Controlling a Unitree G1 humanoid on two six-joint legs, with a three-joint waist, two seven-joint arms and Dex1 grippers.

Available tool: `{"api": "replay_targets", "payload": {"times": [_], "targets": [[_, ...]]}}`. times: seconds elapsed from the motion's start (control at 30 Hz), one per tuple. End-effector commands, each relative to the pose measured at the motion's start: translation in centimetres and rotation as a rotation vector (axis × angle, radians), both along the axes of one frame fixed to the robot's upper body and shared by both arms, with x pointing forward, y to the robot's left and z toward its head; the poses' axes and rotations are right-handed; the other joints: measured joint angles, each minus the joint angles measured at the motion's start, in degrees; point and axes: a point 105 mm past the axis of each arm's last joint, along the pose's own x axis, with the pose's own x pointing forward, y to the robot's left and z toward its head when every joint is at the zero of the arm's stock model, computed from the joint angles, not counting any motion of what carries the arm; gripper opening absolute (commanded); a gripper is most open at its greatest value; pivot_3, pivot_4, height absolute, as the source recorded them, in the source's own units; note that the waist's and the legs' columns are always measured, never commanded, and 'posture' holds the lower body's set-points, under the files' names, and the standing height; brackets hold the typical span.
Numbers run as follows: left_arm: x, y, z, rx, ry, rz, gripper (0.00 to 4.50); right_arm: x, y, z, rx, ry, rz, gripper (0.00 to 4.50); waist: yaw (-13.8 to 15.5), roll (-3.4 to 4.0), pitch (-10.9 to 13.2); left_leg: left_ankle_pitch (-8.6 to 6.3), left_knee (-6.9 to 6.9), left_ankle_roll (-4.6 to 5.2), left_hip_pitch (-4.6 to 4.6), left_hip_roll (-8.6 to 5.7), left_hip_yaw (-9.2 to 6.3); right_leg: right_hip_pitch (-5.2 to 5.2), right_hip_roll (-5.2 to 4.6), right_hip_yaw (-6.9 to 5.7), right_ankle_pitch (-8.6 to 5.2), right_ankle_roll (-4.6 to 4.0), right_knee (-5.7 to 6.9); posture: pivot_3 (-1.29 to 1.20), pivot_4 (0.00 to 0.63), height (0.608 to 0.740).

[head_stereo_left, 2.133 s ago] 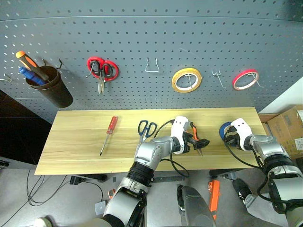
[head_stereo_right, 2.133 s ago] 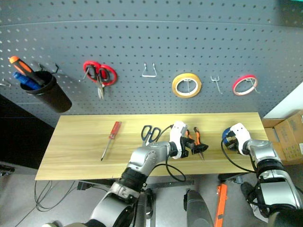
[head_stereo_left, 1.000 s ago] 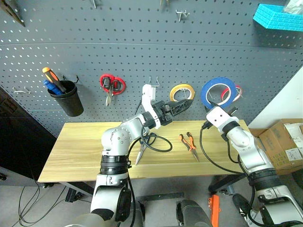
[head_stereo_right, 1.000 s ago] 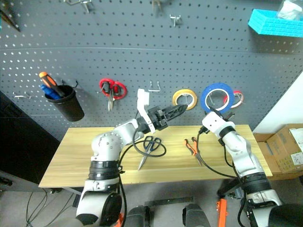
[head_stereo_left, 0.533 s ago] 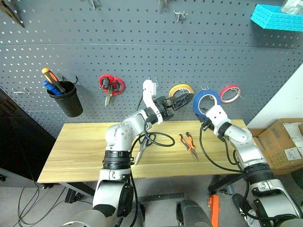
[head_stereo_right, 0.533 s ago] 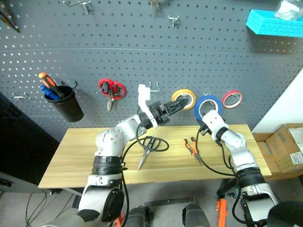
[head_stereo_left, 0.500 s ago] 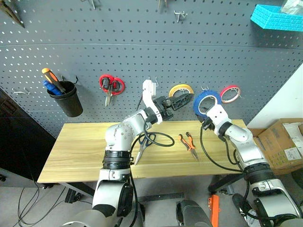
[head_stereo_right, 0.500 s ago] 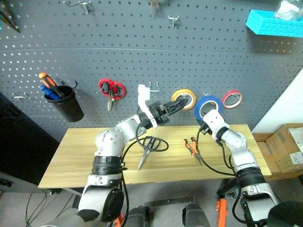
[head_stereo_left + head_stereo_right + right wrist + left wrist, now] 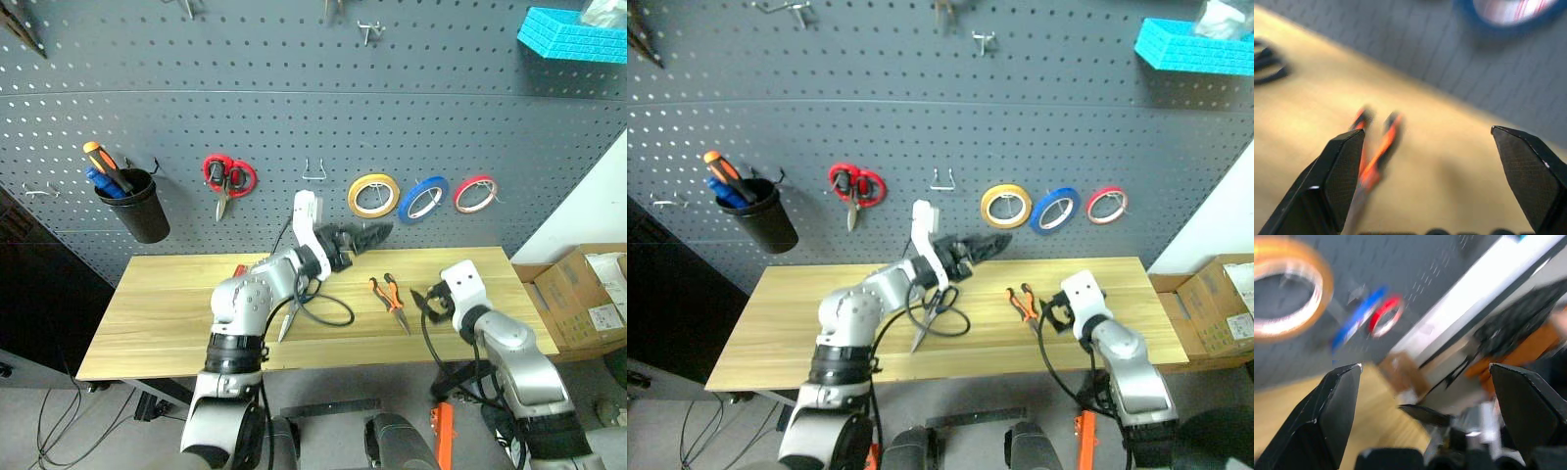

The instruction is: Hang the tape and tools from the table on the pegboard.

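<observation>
Since a second ago the right gripper (image 9: 427, 301) has let go of the blue tape (image 9: 423, 199) and dropped away from the pegboard (image 9: 294, 117); it is now hovering low over the right end of the table (image 9: 157, 313), its two fingers spread wide and holding nothing. The tape is now hanging on a hook on the pegboard, between the yellow tape (image 9: 373, 195) and the red tape (image 9: 474, 193), so three rings are hanging in a row there. The left gripper (image 9: 370, 235) has sunk a little and is reaching across above the middle of the table, its two fingers likewise spread and empty, pointing toward the right.

Just beside the right gripper, nearer the table's middle, the one pair of pliers (image 9: 388, 296) is lying flat on the wood, orange-and-black handles toward the pegboard; the right wrist view is showing them (image 9: 1371, 156) between its fingers. Under the left arm, the one pair of blue-handled scissors (image 9: 290, 311) is lying on the table with a black cable looping over it. A small red thing (image 9: 238, 269) is peeking out beside the left arm; it is the handle of a screwdriver.

On the pegboard, one pair of red scissors (image 9: 225, 180) is hanging left of an empty wire hook (image 9: 313, 172). Farther left, one black cup (image 9: 139, 204) is holding two screwdrivers (image 9: 106, 168), one orange-handled and one blue.
</observation>
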Motion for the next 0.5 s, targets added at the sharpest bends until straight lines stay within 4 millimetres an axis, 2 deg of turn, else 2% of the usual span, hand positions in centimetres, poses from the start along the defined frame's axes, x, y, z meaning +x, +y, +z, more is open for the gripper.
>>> {"api": "replay_targets", "payload": {"times": [0.03, 0.17, 0.27, 0.33, 0.37, 0.5], "targets": [[-1.5, 0.4, -2.4, 0.096, 0.019, 0.024, 4.5, -0.2, 2.0, 0.6, 0.046, 0.126, 0.014, 4.48, -0.1, 0.03, 0.2, 0.0, 0.02, 0.0, 0.01, -0.01, -0.02, -0.06, 0.02, 0.05, 0.07, -0.12, 0.03, -0.05, 0.187, 0.74], [-2.4, 2.0, -5.7, 0.187, 0.095, 0.12, 4.5, 0.7, 3.4, -0.4, 0.072, 0.304, 0.026, 4.48, 0.1, 0.02, 1.9, 0.01, 0.05, 0.01, 0.09, 0.01, -0.32, -0.16, 0.11, -0.02, 0.31, -0.52, 0.03, -0.03, 0.228, 0.74], [-2.9, 4.5, -8.6, 0.291, 0.163, 0.251, 4.5, 3.3, 4.1, -0.8, 0.081, 0.389, -0.014, 4.48, 0.3, 0.17, 3.3, 0.0, 0.03, 0.01, 0.22, 0.03, -0.63, -0.29, 0.19, -0.16, 0.39, -0.64, 0.01, 0.0, 0.269, 0.74], [-3.3, 5.3, -9.2, 0.328, 0.166, 0.287, 4.5, 4.3, 4.3, -1.0, 0.094, 0.425, -0.043, 4.48, 0.5, 0.35, 4.2, -0.16, -0.03, -0.25, 0.13, 0.02, -0.66, -0.25, 0.18, -0.13, 0.4, -0.67, -0.1, 0.01, 0.283, 0.74], [-3.5, 5.5, -9.4, 0.343, 0.163, 0.295, 4.5, 4.7, 4.3, -1.3, 0.099, 0.449, -0.053, 4.48, 0.7, 0.33, 4.5, 0.0, 0.0, 0.01, 0.06, 0.01, -0.67, -0.29, 0.19, -0.14, 0.41, -0.69, -0.08, 0.03, 0.292, 0.74], [-4.2, 5.5, -9.4, 0.334, 0.164, 0.306, 4.5, 6.1, 3.3, -2.6, 0.082, 0.499, -0.121, 4.48, 2.1, 0.43, 5.7, 0.06, 0.03, 0.09, -0.13, 0.02, -0.57, -0.36, 0.21, -0.12, 0.43, -0.68, -0.02, 0.05, 0.312, 0.74]]}}
